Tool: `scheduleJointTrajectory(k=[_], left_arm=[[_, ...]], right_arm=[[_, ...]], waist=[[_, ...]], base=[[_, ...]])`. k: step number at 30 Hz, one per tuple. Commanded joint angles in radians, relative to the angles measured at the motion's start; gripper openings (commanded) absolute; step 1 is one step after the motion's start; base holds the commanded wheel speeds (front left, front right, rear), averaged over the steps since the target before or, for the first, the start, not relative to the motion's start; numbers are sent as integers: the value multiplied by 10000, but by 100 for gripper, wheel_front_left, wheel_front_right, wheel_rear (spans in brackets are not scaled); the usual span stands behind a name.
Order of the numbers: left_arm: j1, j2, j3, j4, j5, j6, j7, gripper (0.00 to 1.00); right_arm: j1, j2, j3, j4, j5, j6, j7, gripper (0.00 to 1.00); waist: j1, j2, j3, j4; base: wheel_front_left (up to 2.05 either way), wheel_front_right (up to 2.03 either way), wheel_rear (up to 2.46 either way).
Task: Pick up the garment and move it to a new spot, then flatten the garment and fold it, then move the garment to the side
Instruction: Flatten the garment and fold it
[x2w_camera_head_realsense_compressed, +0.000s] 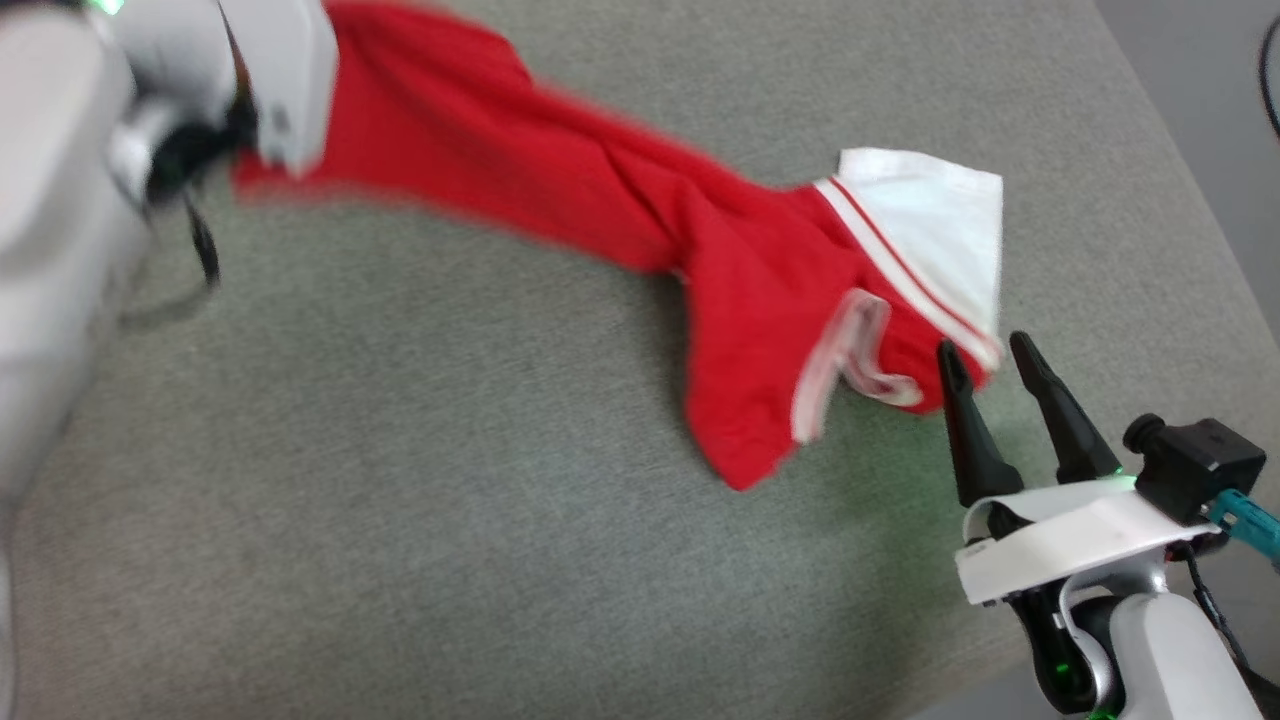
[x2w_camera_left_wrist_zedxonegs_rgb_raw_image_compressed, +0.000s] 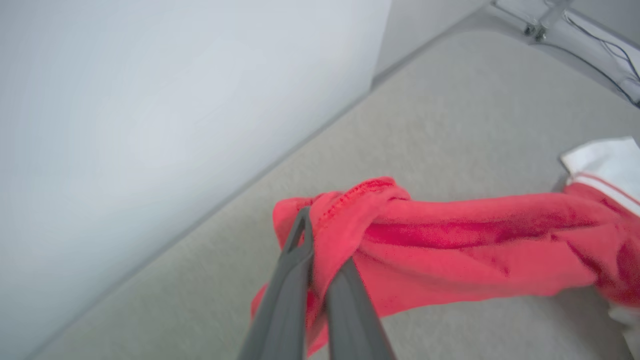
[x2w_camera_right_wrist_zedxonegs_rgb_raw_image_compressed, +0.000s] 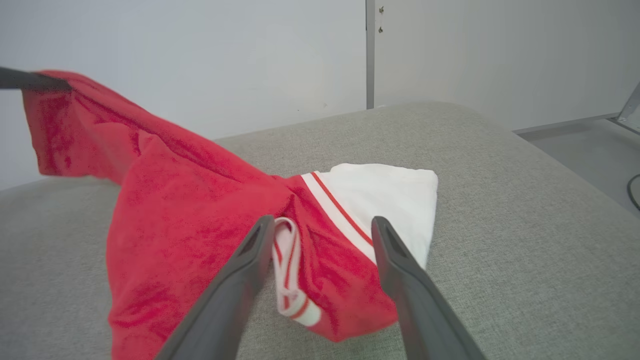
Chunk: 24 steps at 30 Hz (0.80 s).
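Garment (x2w_camera_head_realsense_compressed: 560, 170): bright red soft jersey tee, bunched into a long twisted rope running across the grey bench (x2w_camera_head_realsense_compressed: 400, 500) from upper left to lower right. White sleeve (x2w_camera_head_realsense_compressed: 930, 220) at the right end lies flat on the bench, with a red-and-white stripe along its seam. Collar (x2w_camera_head_realsense_compressed: 850, 360), with pale striped trim, is curled in a loop just beside the sleeve at the near edge. Red body is creased, with a pointed fold hanging toward me below the collar. My left hand (x2w_camera_left_wrist_zedxonegs_rgb_raw_image_compressed: 320, 250) is clamped on the stitched red hem (x2w_camera_left_wrist_zedxonegs_rgb_raw_image_compressed: 357, 192); cloth is pinched between both fingers and wrapped over them. That end is raised off the bench, and in the right wrist view the cloth slopes down from it to the sleeve end. My right hand (x2w_camera_head_realsense_compressed: 983, 347) is open with fingers spread, low over the bench at the collar end. In the right wrist view the collar loop sits between the two fingers (x2w_camera_right_wrist_zedxonegs_rgb_raw_image_compressed: 250, 260); can't tell if they touch the cloth. Head view is motion-blurred at the left end. Pale wall (x2w_camera_right_wrist_zedxonegs_rgb_raw_image_compressed: 200, 50) behind the bench.
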Motion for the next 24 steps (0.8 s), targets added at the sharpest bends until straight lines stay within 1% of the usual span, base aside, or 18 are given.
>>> scheduleJointTrajectory(k=[1,4,7,9,10,11,12,13,14,17,19,22,24], left_arm=[[-341,-133,34,206,249,54,-371,0],[-1488,-365,-289,1025,1449,202,-1759,0],[-2018,-877,-494,1974,2061,393,-2834,0],[-1989,-1227,-596,2678,2091,350,-3020,0],[-1921,-1336,-762,2968,2193,280,-2985,3],[-1859,-1430,-864,3248,2188,235,-2964,15],[-1801,-1510,-919,3518,2123,168,-2911,40],[-1719,-1585,-957,3751,2041,142,-2837,82],[-1640,-1667,-1013,3947,1978,86,-2750,100],[-1383,-1880,-1050,4285,1647,18,-2607,100],[-1179,-2035,-1101,4223,1331,9,-2420,100],[-829,-2111,-1021,3691,391,4,-1873,100],[-468,-2183,-925,3271,-436,5,-1164,100]], right_arm=[[-145,47,86,27,124,-10,-79,100],[-282,91,312,123,229,-10,-242,100],[-346,114,478,228,311,-10,-389,100],[-386,131,574,323,372,-10,-452,100],[-420,133,607,357,382,-10,-476,100],[-456,140,643,398,413,-10,-501,100],[-490,143,668,428,426,-10,-519,100],[-515,148,695,449,429,-10,-528,100],[-530,145,690,457,425,-10,-529,100],[-586,53,629,448,347,-10,-488,100],[-608,-20,591,396,281,-10,-411,100],[-523,-135,507,295,184,-10,-298,100],[-438,-211,433,214,122,-10,-189,100]], waist=[[0,0,218,-240],[0,0,387,-432],[0,0,490,-574],[0,0,536,-623],[0,0,553,-634],[0,0,571,-637],[0,0,586,-630],[0,0,595,-607],[0,0,599,-555],[0,0,534,-296],[0,0,430,-47],[0,0,229,374],[0,0,78,635]], base=[[0,0,0],[0,0,0],[0,0,0],[0,0,0],[0,0,0],[0,0,0],[0,0,0],[0,0,0],[0,0,0],[0,0,0],[0,0,0],[0,0,0],[0,0,0]])
